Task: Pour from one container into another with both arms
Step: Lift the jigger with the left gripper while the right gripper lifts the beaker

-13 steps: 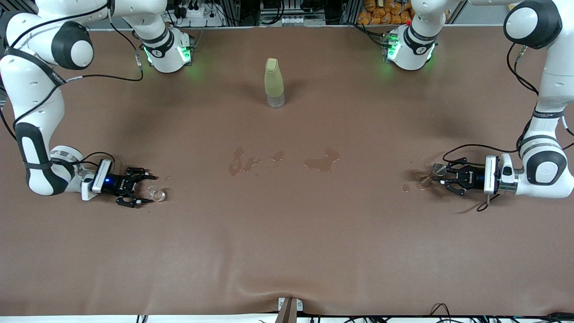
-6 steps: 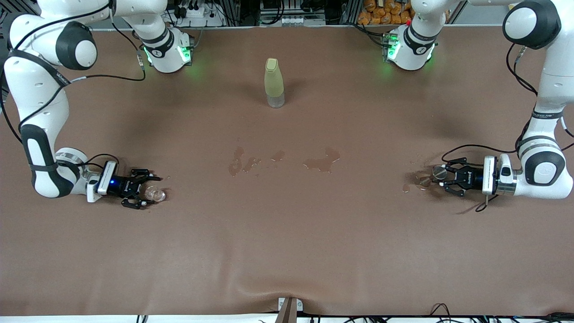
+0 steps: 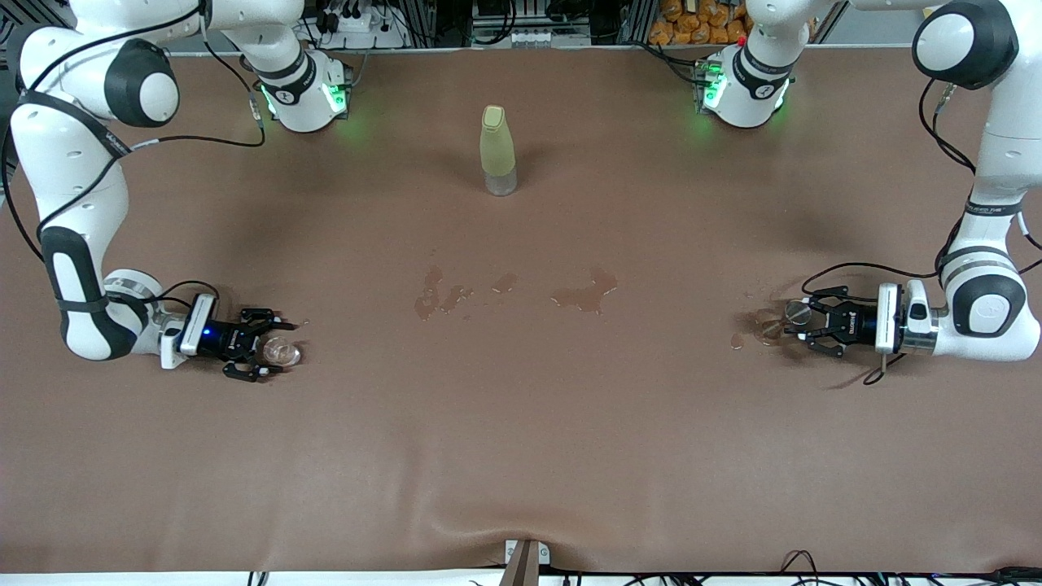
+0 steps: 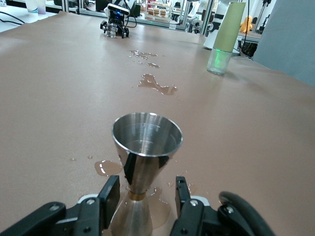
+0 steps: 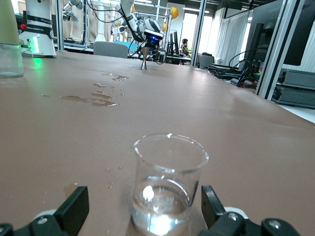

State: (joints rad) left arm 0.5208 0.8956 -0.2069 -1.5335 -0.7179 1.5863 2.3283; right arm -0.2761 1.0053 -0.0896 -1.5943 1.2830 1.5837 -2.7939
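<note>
The tiny clear glass cup (image 3: 284,352) (image 5: 167,187) stands upright on the table at the right arm's end, with some clear liquid in it. My right gripper (image 3: 273,348) (image 5: 143,206) is low at the table, open, a finger on each side of the cup with clear gaps. At the left arm's end the grey shiny stemmed cup (image 3: 794,312) (image 4: 145,147) stands upright in a small puddle. My left gripper (image 3: 801,326) (image 4: 143,189) is open around its thin waist, neither finger touching it.
A tall yellow-green bottle (image 3: 497,150) (image 4: 224,37) stands mid-table, farther from the front camera. Wet spills (image 3: 583,293) lie on the brown mat between the two cups, and a puddle (image 3: 761,330) spreads beside the stemmed cup.
My left gripper has opened off the stemmed cup, which went from tilted in its grip to standing on the table. The right gripper crept slightly toward the glass cup.
</note>
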